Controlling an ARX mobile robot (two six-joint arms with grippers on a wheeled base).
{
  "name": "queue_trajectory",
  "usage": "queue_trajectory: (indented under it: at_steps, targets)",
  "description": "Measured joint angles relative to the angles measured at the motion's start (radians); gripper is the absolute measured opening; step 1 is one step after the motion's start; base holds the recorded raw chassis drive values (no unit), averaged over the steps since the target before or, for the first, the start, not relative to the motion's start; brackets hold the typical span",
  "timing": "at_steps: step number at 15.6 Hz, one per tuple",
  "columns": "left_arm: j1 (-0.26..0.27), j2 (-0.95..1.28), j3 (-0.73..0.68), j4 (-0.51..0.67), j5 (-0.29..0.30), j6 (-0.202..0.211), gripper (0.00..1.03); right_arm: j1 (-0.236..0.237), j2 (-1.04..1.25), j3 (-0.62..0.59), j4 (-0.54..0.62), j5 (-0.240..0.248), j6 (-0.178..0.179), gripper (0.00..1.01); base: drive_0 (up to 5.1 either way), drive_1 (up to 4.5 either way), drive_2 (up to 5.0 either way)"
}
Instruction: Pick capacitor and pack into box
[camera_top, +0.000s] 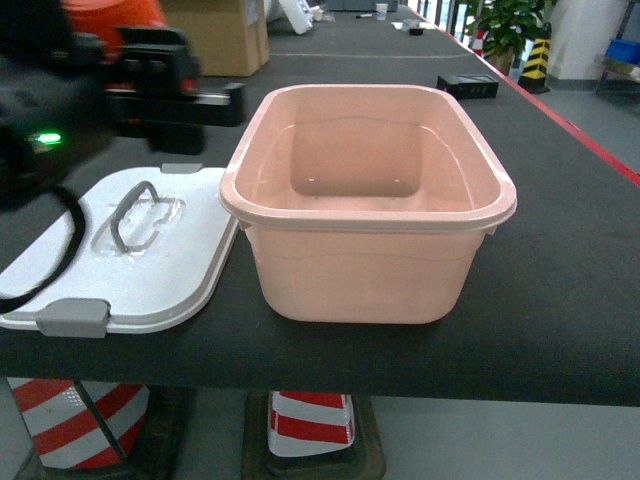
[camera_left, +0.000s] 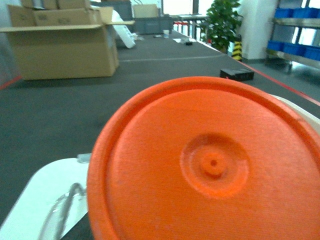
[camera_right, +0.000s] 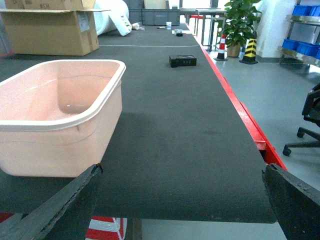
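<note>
The capacitor (camera_left: 200, 165), a big round orange part with a raised hub, fills the left wrist view; in the head view it shows as an orange shape (camera_top: 110, 15) at the top left. My left gripper (camera_top: 155, 75) is shut on it, raised over the table behind the lid, its fingers hidden. The pale pink box (camera_top: 365, 222) stands open in the middle with nothing inside; its rim (camera_right: 60, 117) also shows in the right wrist view. My right gripper (camera_right: 182, 200) hangs open over the dark table to the right of the box, out of the head view.
The white lid (camera_top: 150, 270) with grey handle (camera_top: 130, 215) and latch (camera_top: 72, 317) lies flat left of the box. A brown carton (camera_left: 60, 47) and a small black device (camera_right: 182, 61) sit farther back. The table's red edge (camera_right: 250, 125) runs along the right.
</note>
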Motion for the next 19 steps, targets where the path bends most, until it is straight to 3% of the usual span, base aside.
queue_trajectory:
  at_steps: [2,4,6,8,13,17,19]
  targets:
    - [-0.039,0.117,0.200,-0.079,0.006,-0.014,0.44,0.000,0.000,0.000,0.000,0.000,0.000,0.98,0.0,0.00,0.0]
    - [-0.053,0.154,0.278,-0.109,0.006,-0.019,0.44,0.000,0.000,0.000,0.000,0.000,0.000,0.98,0.0,0.00,0.0]
    - [-0.098,0.269,0.496,-0.202,0.010,-0.028,0.44,0.000,0.000,0.000,0.000,0.000,0.000,0.98,0.0,0.00,0.0]
    - [-0.126,0.359,0.626,-0.274,0.014,-0.039,0.44,0.000,0.000,0.000,0.000,0.000,0.000,0.98,0.0,0.00,0.0]
    - [-0.140,0.350,0.613,-0.237,0.021,-0.044,1.00,0.000,0.000,0.000,0.000,0.000,0.000,0.98,0.0,0.00,0.0]
    - [-0.139,0.350,0.612,-0.239,0.021,-0.046,0.98,0.000,0.000,0.000,0.000,0.000,0.000,0.98,0.0,0.00,0.0]
    - [-0.129,0.319,0.550,-0.208,-0.036,-0.080,0.98,0.000,0.000,0.000,0.000,0.000,0.000,0.98,0.0,0.00,0.0]
